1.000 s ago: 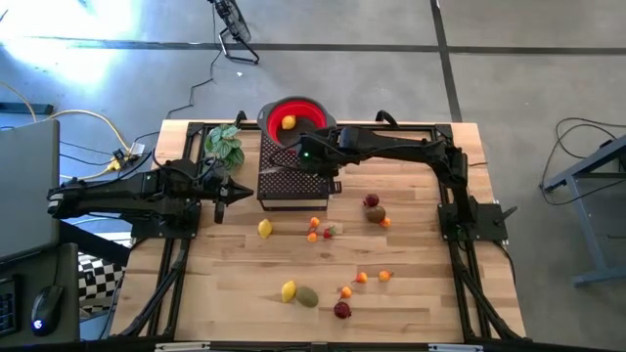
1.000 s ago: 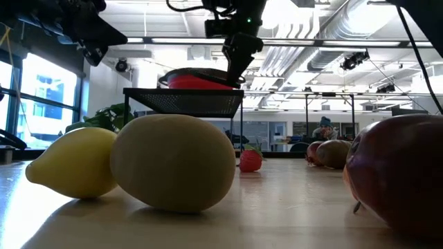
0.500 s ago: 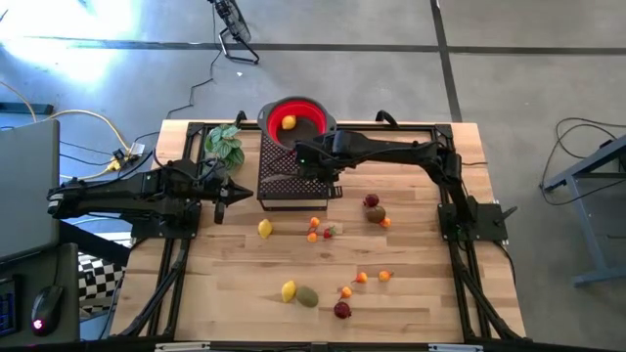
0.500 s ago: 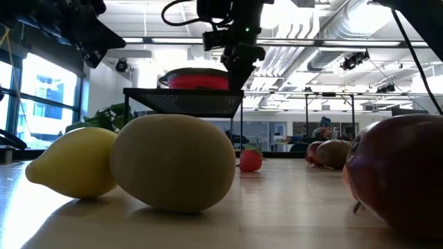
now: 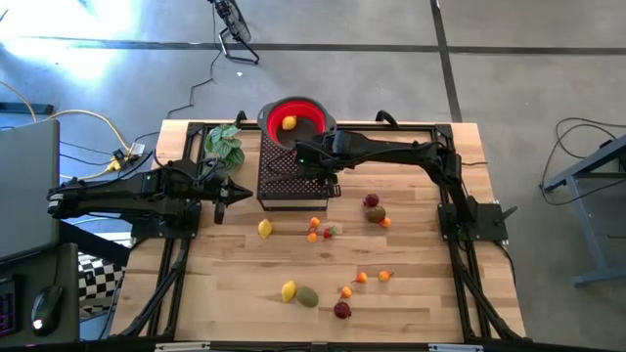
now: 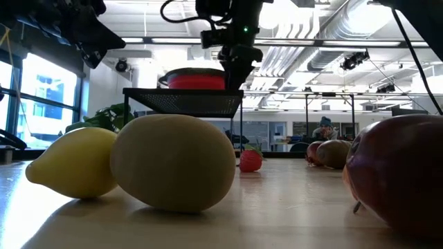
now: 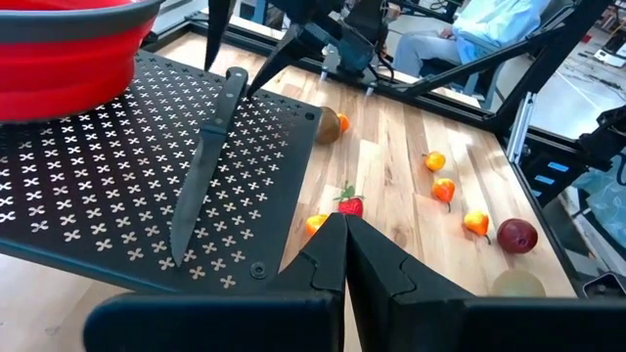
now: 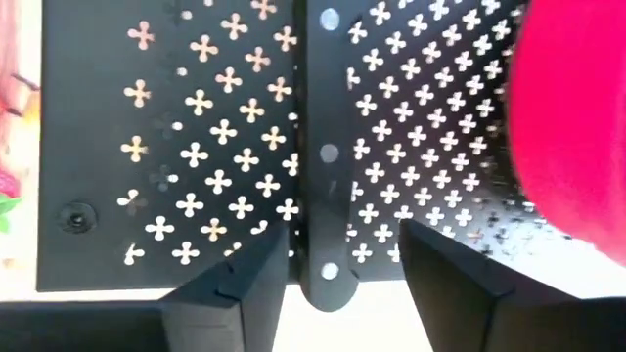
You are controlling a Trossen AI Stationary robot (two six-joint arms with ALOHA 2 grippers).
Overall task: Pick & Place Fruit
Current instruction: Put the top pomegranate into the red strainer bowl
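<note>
So right now my right pincer (image 5: 305,164) is parked over the black perforated rack (image 5: 291,181) at the back of the counter (image 5: 421,293), fingers spread apart on either side of the black-handled knife (image 7: 207,156). That knife lies flat on the rack top, and from the right wrist view its riveted handle sits in the gap between my two fingers (image 8: 245,284) with nothing clamped on it, so I'd call that pincer released. The red bowl (image 5: 293,117) sits at the far end of the rack with one yellow-orange fruit (image 5: 289,122) already in it.

My left pincer (image 7: 344,256) is clenched shut with nothing in it, hovering just beside the rack's left edge, near the green leafy plant (image 5: 225,144).

Everything else is loose on the counter. One lemon (image 5: 264,228) lies in front of the rack, with a little cluster of tiny orange ones and a strawberry (image 5: 328,231) just to its right. A dark red fruit (image 5: 372,201) and the brown kiwi (image 5: 378,214) sit touching near the right arm's base. Closer to the front edge I see another lemon (image 5: 288,290) right beside the olive-green fruit (image 5: 307,296), a dark red one (image 5: 341,310), and a few more tiny orange ones (image 5: 361,278).
</note>
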